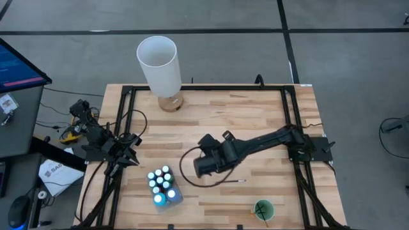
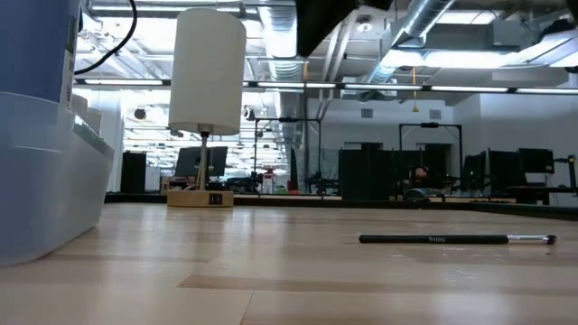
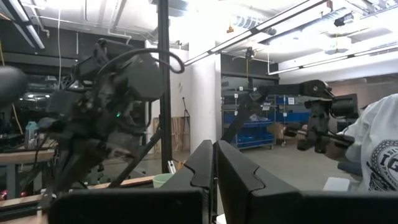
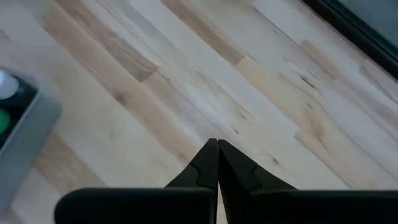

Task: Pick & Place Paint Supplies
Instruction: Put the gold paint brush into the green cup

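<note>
Several small white-capped bottles [image 1: 162, 182] stand in a grey tray [image 1: 174, 197] near the table's front left; the tray's corner [image 4: 25, 134] shows in the right wrist view. One thin dark brush [image 1: 231, 182] lies flat on the table right of the tray, also seen in the low view as a brush [image 2: 452, 239]. My right gripper [image 1: 198, 168] hovers shut above the table between tray and brush, pointing down at a slant, holding nothing [image 4: 217, 149]. My left gripper [image 3: 216, 158] is shut and parked at the table's left edge [image 1: 128, 156].
A tall white cylinder [image 1: 160, 64] on a wooden stand [image 1: 170, 102] is at the far edge. A small green cup [image 1: 263, 209] sits near the front right. A person in a white shirt [image 3: 379, 155] is beyond the table. Bare wood [image 1: 255, 115] lies across the middle.
</note>
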Tool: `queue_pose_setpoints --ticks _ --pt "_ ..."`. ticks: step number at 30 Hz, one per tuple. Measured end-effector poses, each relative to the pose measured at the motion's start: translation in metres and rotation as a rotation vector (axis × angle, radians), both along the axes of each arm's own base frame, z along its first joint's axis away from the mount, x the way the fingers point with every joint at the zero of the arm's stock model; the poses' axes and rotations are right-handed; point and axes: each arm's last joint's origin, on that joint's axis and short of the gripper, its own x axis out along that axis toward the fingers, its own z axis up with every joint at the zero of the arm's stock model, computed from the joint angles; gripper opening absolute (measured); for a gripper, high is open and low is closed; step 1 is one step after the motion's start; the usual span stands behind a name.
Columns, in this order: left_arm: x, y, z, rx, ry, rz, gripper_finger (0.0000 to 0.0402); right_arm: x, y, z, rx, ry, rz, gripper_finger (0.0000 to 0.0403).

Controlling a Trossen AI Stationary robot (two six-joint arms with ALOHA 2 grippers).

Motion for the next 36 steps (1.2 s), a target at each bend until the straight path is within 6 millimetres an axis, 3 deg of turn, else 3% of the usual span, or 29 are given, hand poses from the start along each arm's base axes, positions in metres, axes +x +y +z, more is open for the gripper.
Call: queue_pose_setpoints --ticks 9,24,36 --pt "0.000 0.000 0.000 0.000 0.000 0.000 0.0008 -0.031 0.034 0.024 0.038 -0.059 0.014 0.0000" --pt "0.000 0.000 0.000 0.000 0.000 0.000 0.0008 -0.122 0.095 0.081 0.197 -0.222 0.051 0.0000" --pt "0.000 0.000 0.000 0.000 0.000 0.000 0.0008 -0.177 0.135 0.097 0.318 -0.293 0.123 0.0000"
